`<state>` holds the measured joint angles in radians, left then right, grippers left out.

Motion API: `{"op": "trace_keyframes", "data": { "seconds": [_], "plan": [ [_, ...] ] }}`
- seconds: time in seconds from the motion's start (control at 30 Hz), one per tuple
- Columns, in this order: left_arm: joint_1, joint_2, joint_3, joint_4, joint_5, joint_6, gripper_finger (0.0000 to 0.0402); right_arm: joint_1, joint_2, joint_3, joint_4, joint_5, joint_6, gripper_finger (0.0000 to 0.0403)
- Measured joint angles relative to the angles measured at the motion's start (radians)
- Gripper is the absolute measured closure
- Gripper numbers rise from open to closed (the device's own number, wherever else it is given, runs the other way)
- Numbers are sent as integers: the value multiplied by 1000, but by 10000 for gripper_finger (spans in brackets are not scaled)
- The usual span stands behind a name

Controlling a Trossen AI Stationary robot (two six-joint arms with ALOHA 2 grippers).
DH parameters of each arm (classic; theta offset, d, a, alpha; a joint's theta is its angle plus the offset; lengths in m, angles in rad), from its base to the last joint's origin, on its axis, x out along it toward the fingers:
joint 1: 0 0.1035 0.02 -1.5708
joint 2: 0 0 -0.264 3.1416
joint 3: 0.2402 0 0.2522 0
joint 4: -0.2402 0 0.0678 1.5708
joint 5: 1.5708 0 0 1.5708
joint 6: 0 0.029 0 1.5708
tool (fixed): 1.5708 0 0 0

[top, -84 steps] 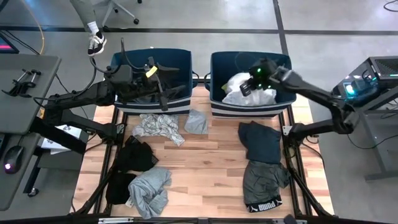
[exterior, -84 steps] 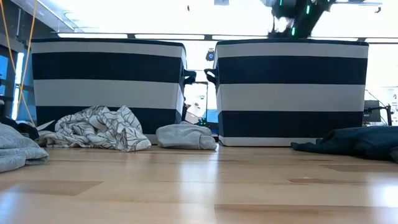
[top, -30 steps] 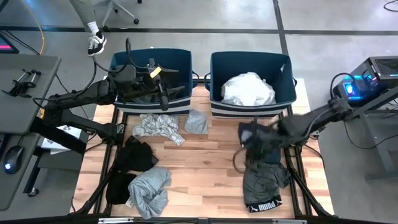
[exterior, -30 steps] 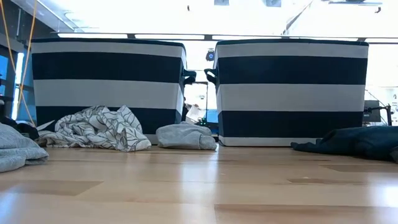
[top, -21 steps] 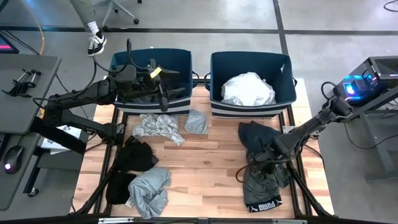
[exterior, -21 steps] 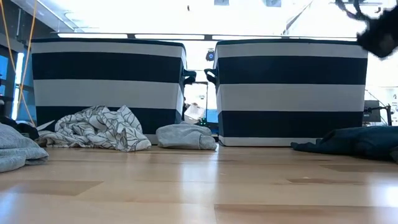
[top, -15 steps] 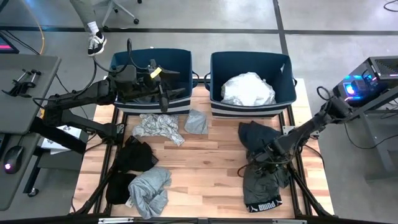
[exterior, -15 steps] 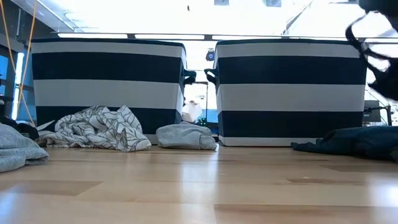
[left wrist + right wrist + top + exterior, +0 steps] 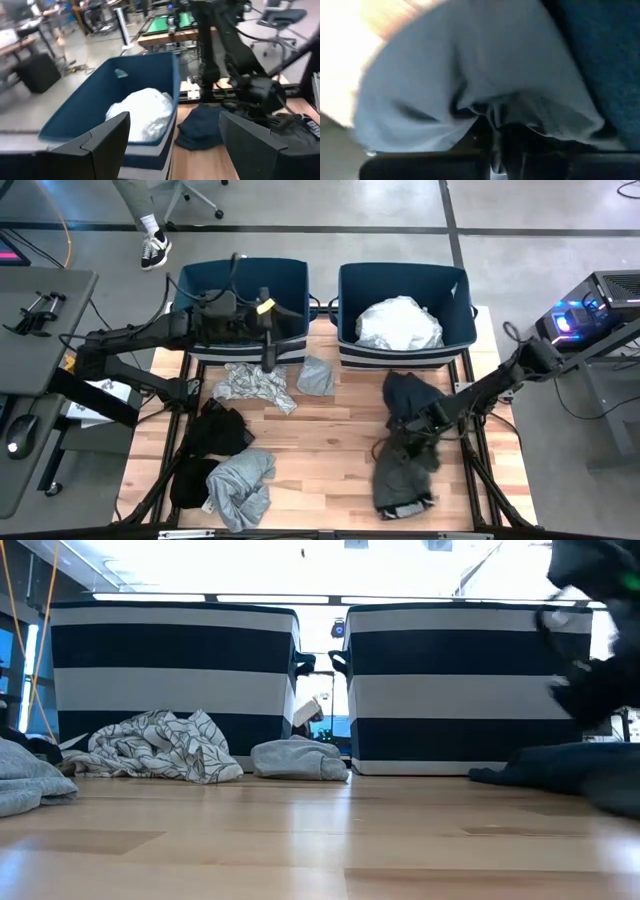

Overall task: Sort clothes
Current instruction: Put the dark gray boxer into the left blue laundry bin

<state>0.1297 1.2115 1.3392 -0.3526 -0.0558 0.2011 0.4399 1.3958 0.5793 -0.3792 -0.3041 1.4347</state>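
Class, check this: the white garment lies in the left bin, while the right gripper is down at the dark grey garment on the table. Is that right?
One thing is wrong. The white garment lies in the right bin, not the left bin, as the high view shows. The rest holds: the right gripper is down at the dark grey garment on the table.

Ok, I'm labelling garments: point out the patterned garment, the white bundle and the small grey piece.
patterned garment [image 9: 255, 383], high view, crumpled middle.
white bundle [image 9: 399, 323], high view, top, inside right bin.
small grey piece [image 9: 316, 376], high view, centre.
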Motion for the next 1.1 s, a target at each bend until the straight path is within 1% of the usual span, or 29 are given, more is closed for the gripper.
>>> {"op": "trace_keyframes", "data": {
  "seconds": [0.1, 0.17, 0.27, 0.47, 0.53, 0.7, 0.8, 0.93, 1.0, 1.1],
  "plan": [
    [-25, 13, 0, 39, 2, 50, 115, -48, -51, 98, 29, 31, -98, 382],
    [-37, 22, 0, 89, 4, 75, 115, -89, -80, 167, 25, 58, -181, 391],
    [-46, 27, 0, 139, 26, 115, 115, -163, -111, 285, 26, 126, -329, 398],
    [-48, 54, 1, 199, 66, 121, 115, -345, -108, 493, 15, 250, -585, 400],
    [-46, 67, -1, 194, 68, 106, 115, -404, -106, 543, 42, 261, -650, 400],
    [-46, 115, -1, 205, 73, 107, 115, -519, -106, 601, 193, 255, -748, 401],
    [-46, 150, -1, 225, 73, 137, 115, -566, -106, 612, 299, 211, -763, 401],
    [-46, 204, 0, 256, 72, 157, 115, -598, -106, 612, 377, 123, -763, 402],
    [-46, 229, 0, 243, 44, 166, 115, -600, -106, 612, 404, 88, -765, 402],
    [-49, 259, 0, 214, -29, 157, 115, -600, -105, 611, 415, 59, -780, 402]
  ]
}}
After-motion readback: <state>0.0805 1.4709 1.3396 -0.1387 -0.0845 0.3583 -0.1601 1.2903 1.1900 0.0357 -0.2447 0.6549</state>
